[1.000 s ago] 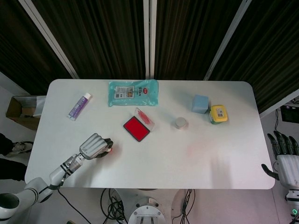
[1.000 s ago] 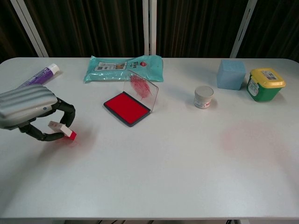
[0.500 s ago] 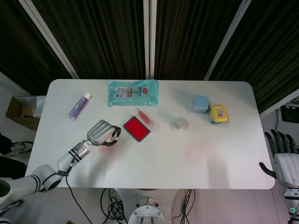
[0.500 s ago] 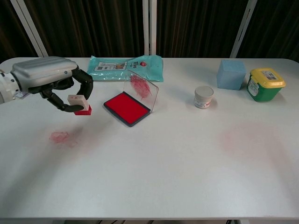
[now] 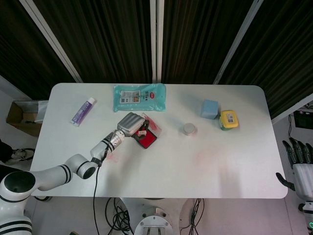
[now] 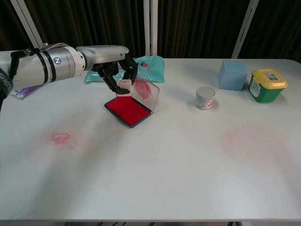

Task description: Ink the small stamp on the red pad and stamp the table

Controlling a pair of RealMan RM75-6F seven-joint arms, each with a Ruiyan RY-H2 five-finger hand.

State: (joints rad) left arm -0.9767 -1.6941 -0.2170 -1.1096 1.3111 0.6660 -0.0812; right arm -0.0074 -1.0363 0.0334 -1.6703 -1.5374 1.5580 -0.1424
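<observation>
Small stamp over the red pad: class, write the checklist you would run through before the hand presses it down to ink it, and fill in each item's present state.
1. Left hand holds the small stamp: ok.
2. Stamp is above the red pad: ok in both views.
3. Pad's clear lid stands open, clear of the inked surface: ok.
4. Stamp face is level with the pad: cannot tell, the fingers hide it.
5. Stamp is already touching the ink: cannot tell.
6. Right hand is off the table edge, away from the pad: ok.
</observation>
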